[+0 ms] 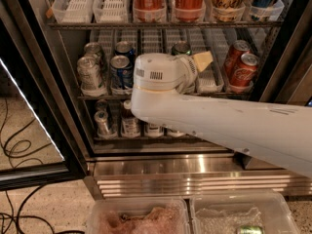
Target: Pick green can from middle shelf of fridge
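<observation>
The fridge stands open in the camera view. On the middle shelf, in white slotted lane trays, the green can stands in a centre lane; only its top and upper body show behind my wrist. My gripper reaches into the shelf at the green can, at about its height. My thick white arm crosses the view from the lower right and hides the can's lower part.
Silver cans and blue Pepsi cans stand left of the green can, red cola cans to its right. Red, gold and blue cans stand on the shelf above, small bottles on the rack below. The glass door hangs open on the left. Plastic bins sit in front.
</observation>
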### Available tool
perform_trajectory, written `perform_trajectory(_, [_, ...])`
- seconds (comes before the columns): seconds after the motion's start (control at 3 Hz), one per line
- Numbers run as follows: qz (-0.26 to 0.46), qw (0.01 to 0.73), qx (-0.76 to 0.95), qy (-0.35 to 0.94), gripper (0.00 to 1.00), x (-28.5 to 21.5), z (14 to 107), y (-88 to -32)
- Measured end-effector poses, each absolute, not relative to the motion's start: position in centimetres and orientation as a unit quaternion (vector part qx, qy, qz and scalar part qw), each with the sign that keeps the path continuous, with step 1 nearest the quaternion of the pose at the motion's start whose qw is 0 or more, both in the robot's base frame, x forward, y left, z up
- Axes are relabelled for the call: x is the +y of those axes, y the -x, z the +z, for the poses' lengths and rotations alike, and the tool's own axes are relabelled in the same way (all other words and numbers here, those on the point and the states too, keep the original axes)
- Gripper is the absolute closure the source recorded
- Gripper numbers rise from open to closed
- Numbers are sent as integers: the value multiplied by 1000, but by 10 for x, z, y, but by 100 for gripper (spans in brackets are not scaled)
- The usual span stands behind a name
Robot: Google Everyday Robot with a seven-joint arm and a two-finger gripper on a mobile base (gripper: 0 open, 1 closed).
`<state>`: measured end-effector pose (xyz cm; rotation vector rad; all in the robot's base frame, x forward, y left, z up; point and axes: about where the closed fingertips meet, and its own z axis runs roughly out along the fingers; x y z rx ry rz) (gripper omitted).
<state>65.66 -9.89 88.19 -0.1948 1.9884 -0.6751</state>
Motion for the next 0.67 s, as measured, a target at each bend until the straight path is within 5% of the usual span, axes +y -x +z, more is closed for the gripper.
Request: perform_trajectory(0.67, [-278,494,820,80,69,-99,882,-657])
